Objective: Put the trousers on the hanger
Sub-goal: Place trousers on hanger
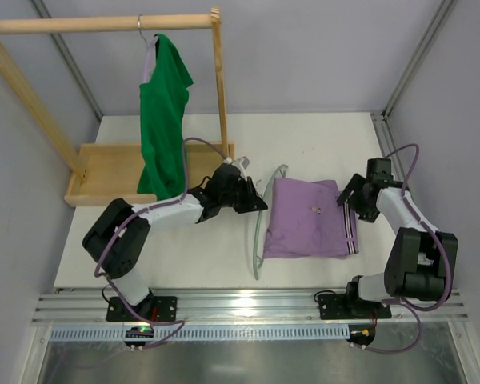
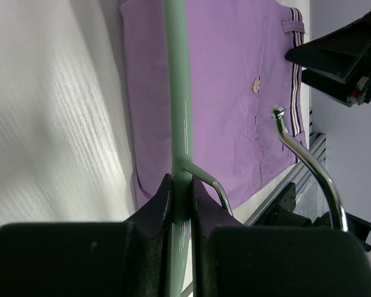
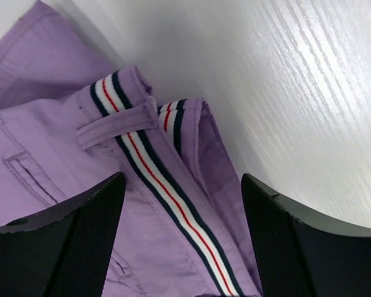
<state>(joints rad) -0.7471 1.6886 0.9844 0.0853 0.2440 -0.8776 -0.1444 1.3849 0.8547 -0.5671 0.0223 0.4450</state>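
Lilac trousers [image 1: 308,220] folded flat, striped waistband right; mint hanger [image 2: 176,74] at left edge

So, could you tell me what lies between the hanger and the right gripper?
Only the folded trousers lie between them, as the top external view shows.

The trousers [image 1: 308,216] are soft matt lilac cloth, their waistband a woven stripe; the hanger [image 2: 178,93] is smooth, glossy pale green with a bright metal hook [image 2: 309,164]; the table [image 3: 309,93] shows fine white grain; the rack [image 1: 104,24] is bare pale wood.
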